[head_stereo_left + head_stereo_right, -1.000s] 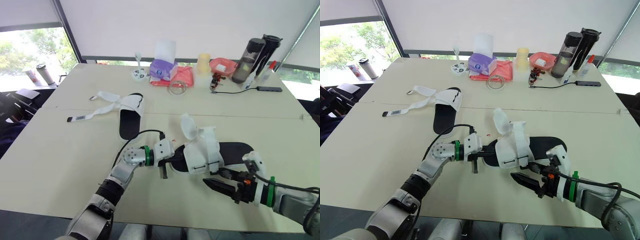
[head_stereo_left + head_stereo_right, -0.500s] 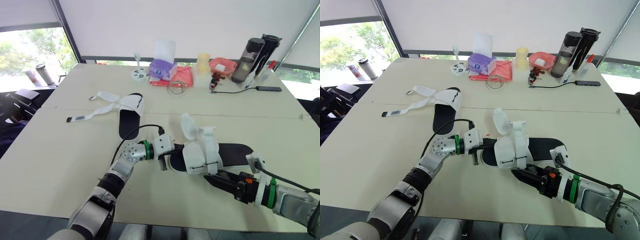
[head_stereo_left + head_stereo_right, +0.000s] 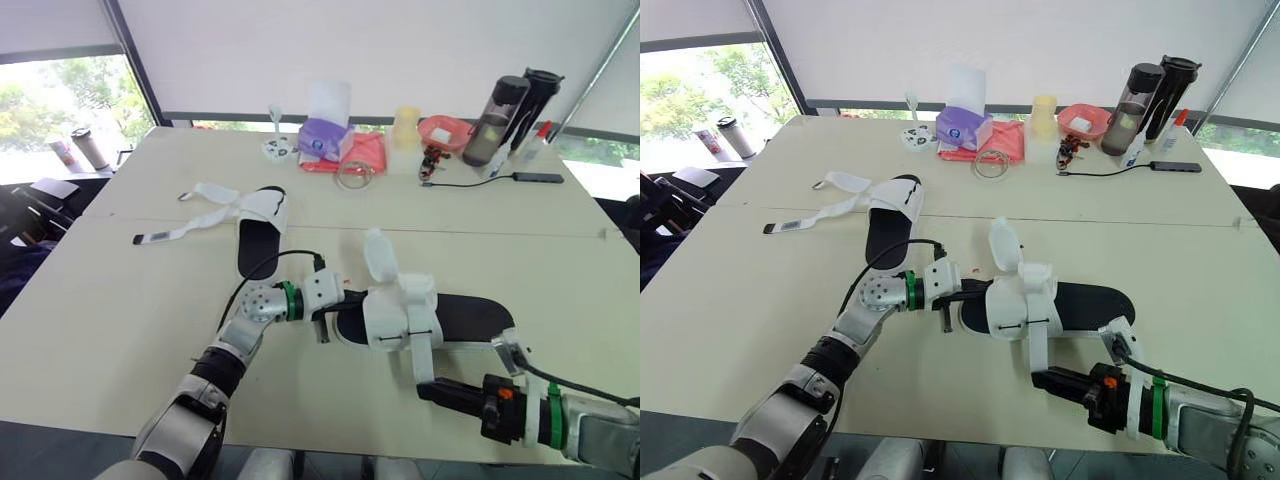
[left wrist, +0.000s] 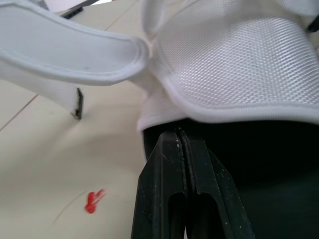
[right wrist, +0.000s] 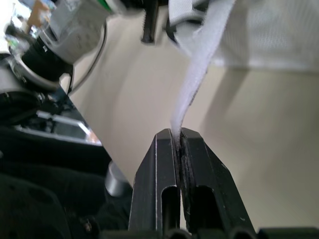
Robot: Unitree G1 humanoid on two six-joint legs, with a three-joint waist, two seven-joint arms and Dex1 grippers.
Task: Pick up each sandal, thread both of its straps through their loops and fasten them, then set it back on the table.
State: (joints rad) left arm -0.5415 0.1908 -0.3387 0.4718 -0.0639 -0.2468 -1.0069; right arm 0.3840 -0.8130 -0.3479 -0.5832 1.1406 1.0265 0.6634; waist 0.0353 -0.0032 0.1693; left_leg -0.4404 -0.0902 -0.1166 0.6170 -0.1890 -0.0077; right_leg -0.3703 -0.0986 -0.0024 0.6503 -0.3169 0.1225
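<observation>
pale table [image 3: 120,330], window clutter behind. head view: near sandal [image 3: 470,318] mid-table, second sandal [image 3: 255,245] beyond. left wrist: left gripper [image 4: 180,133] fingers pressed together at toe. right wrist: right gripper [image 5: 178,133] pinching strap [image 5: 199,84] end; likely soft, floppy, so hold near tip.

The left gripper [image 4: 182,135] has its two black fingers [image 4: 162,169] pressed flat together. The tips are right up against the sandal [image 4: 239,64], where its white mesh upper meets the black sole [image 4: 259,149]. A white strap [image 4: 65,59] runs off sideways above the table [image 4: 45,164]. A small red mark [image 4: 93,200] sits on the table near the fingers.
</observation>
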